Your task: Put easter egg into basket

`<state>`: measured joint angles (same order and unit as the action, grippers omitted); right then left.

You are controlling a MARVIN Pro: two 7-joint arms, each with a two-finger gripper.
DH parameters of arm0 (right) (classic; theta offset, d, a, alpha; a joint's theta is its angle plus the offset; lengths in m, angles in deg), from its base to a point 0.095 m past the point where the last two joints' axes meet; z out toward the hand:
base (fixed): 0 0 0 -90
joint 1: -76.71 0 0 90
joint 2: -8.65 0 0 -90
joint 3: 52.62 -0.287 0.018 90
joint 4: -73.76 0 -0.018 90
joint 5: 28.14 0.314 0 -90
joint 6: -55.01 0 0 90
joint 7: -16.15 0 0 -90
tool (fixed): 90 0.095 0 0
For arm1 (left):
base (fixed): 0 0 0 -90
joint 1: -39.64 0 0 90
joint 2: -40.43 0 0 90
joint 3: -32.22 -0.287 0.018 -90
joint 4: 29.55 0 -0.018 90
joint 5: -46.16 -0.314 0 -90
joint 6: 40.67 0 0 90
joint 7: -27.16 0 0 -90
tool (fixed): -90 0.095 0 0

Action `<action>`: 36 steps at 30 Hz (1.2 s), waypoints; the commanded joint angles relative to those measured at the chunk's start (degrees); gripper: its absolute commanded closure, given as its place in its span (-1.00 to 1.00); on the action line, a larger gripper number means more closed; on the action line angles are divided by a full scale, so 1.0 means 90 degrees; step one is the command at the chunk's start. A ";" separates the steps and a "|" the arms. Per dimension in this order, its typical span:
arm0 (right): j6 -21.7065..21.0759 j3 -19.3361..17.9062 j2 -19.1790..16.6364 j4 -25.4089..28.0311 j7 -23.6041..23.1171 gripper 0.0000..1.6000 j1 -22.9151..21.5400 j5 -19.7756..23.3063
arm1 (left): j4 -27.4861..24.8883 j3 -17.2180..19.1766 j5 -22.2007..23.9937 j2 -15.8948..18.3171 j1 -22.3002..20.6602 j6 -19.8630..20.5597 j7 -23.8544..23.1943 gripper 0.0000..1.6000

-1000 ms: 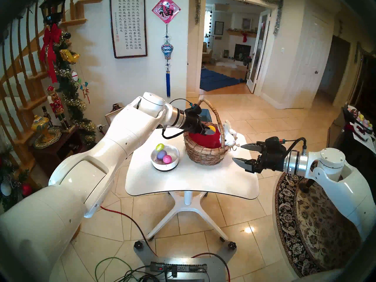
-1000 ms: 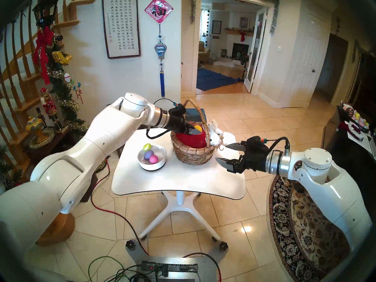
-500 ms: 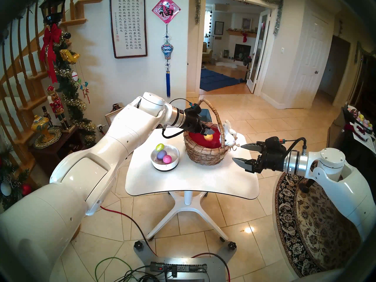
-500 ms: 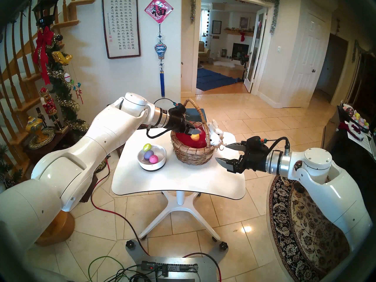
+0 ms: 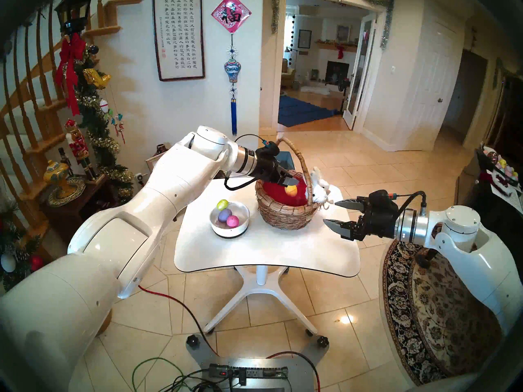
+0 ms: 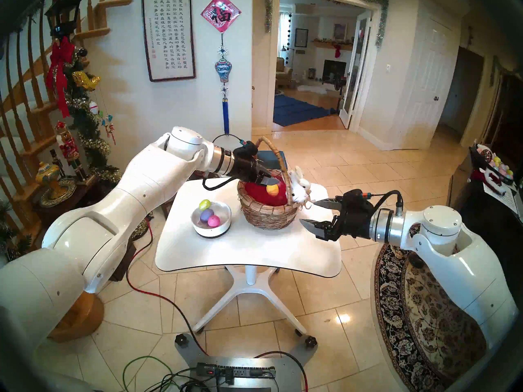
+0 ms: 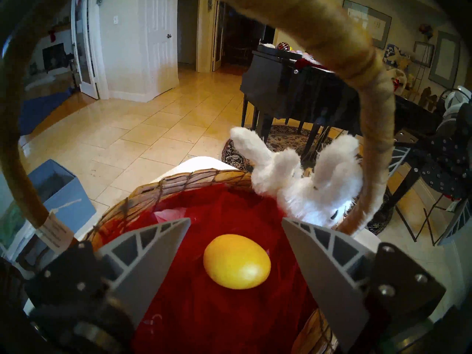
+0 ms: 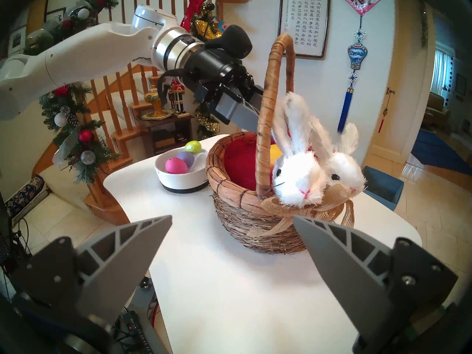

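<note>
– so, starting at the left: what's on the table?

– a low white bowl first, with three eggs in it, a green one up on the far rim, a purple one and a pink one touching each other.

– and next to it?

– the wicker basket, just to the right of the bowl, standing upright with its tall handle arching over. the left gripper hangs over the red cloth inside, under the handle, fingers apart and holding nothing.

– where's the egg?

– the yellow egg lies on the red cloth inside the basket, below the gap between those fingers, touching neither.

– further right?

– two white plush bunnies on the basket's rim by the handle's foot, with a straw-coloured bow under them. then the right gripper, near that side of the basket, clear of it, fingers spread wide and empty.
</note>
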<state>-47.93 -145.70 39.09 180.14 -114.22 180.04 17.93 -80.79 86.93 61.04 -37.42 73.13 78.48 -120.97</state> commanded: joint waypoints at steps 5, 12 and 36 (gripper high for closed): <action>0.0012 -0.0056 -0.0015 0.0006 0.0008 -1.00 -0.0016 0.0007 | -0.0334 0.0284 0.0099 0.0637 0.0044 -0.0067 -0.0207 -0.76; 0.0012 -0.0053 -0.0015 0.0005 0.0007 -1.00 -0.0018 0.0007 | -0.0889 0.0651 0.0317 0.1127 0.0334 0.0006 -0.0383 -0.81; 0.0012 -0.0052 -0.0016 0.0005 0.0007 -1.00 -0.0019 0.0007 | -0.3230 0.1784 0.0898 0.2588 0.2276 0.0792 -0.0425 -1.00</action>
<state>-47.93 -145.68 39.07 180.12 -114.22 180.03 17.94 -104.82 100.70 68.41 -17.80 88.49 85.49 -126.77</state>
